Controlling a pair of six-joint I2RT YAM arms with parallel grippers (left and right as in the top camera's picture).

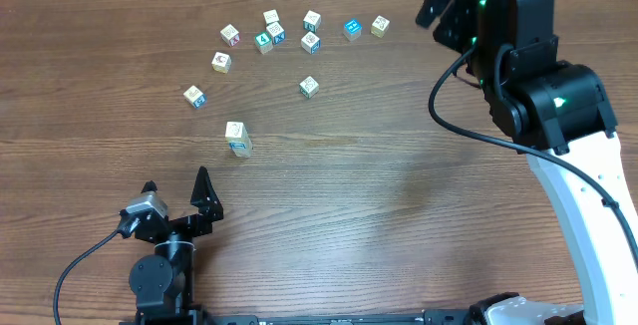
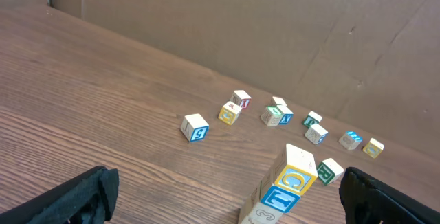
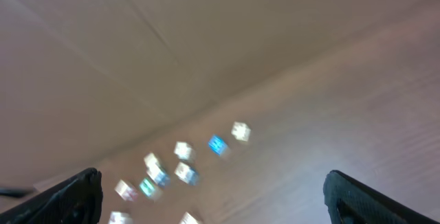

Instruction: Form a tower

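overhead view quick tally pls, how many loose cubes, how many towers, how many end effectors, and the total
loose cubes: 11
tower: 1
end effectors: 2, the left end effector and the right end effector, both open and holding nothing
total: 14

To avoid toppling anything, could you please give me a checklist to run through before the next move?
1. Left gripper, fingers open, nothing between them: ok.
2. Right gripper, fingers open, nothing between them: ok.
3. Tower standing, clear of both arms: ok.
4. Tower's cubes squarely aligned: cannot tell.
5. Loose cube free to pick, apart from its neighbours: ok.
6. Right wrist view sharp: not ok, blurred.
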